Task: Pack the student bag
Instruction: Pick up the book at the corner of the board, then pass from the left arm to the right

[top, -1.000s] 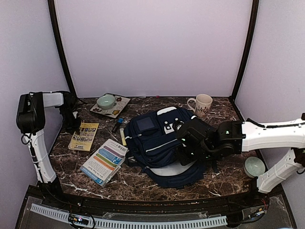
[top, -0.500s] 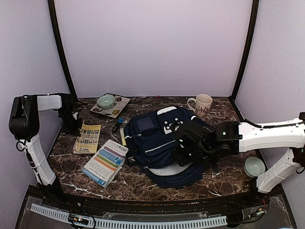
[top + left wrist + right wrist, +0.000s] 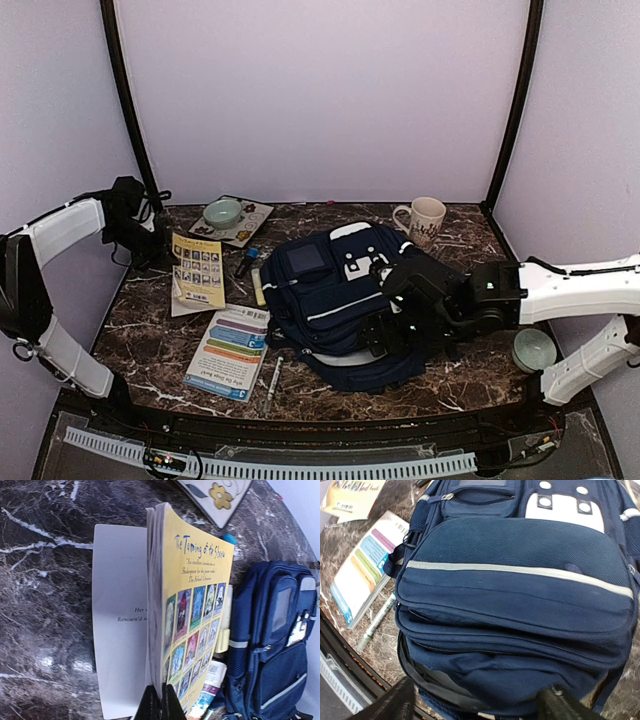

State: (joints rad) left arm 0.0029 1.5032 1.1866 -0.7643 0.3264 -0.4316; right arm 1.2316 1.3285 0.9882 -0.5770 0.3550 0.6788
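Observation:
The student bag (image 3: pixel 330 290), navy with a white stripe, lies flat in the middle of the table. My right gripper (image 3: pixel 400 322) hovers open over its near end. In the right wrist view its fingers (image 3: pixel 395 702) straddle the bag (image 3: pixel 520 580), where a zip gapes over dark lining. My left gripper (image 3: pixel 160 706) is shut on the edge of a yellow paperback (image 3: pixel 195 610), which it holds off the table left of the bag (image 3: pixel 275 645). The book's white cover page hangs open. From above, the paperback (image 3: pixel 198 272) tilts beside the left gripper (image 3: pixel 165 258).
A colourful booklet (image 3: pixel 228 350) and a pen (image 3: pixel 274 376) lie near the front left. A yellow highlighter (image 3: pixel 259 286) and a dark marker (image 3: pixel 245 262) lie by the bag. At the back stand a tray with a bowl (image 3: pixel 232 218) and a mug (image 3: pixel 424 220). Another green bowl (image 3: pixel 533 350) sits far right.
The left gripper has shut on the yellow paperback and raised it toward the bag. The right gripper has opened wide over the bag's near end. The booklet slid nearer, and a pen now shows.

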